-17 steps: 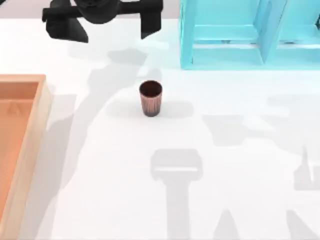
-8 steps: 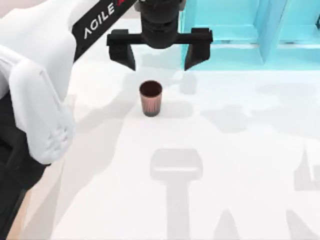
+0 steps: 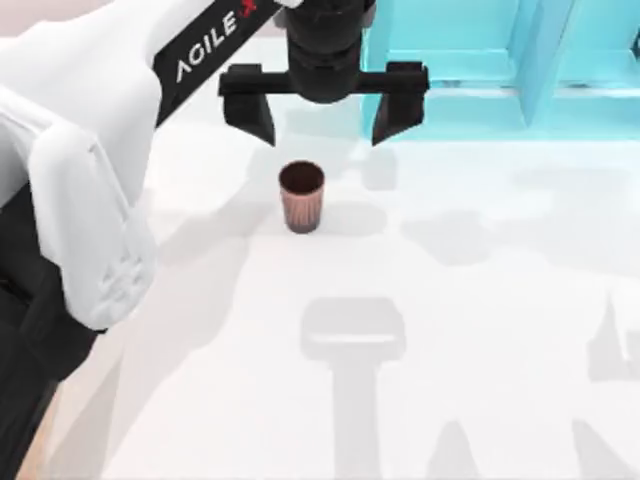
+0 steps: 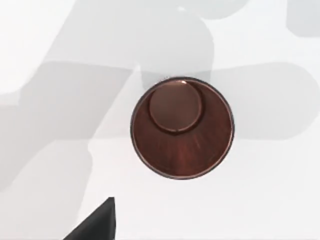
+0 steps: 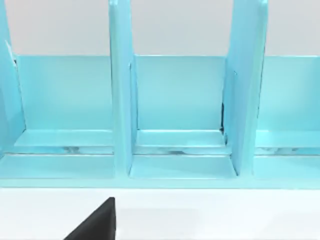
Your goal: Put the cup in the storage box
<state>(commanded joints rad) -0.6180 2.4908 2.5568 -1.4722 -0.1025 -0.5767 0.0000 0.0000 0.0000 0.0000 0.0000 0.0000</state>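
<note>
Reddish-brown cup (image 3: 301, 197) stands just below the open left tool (image 3: 324, 104).

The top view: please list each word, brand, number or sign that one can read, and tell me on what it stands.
"AGILE": white capitals on a black band along the left arm; a red mark follows the letters, cut off and not readable.
The cup, the turquoise shelf unit and the table carry no text.

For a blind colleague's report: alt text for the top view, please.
The left arm's black claw, fingers spread open, hovers above a small reddish-brown ribbed cup standing upright on the white table. A turquoise shelf unit with dividers stands behind.
</note>
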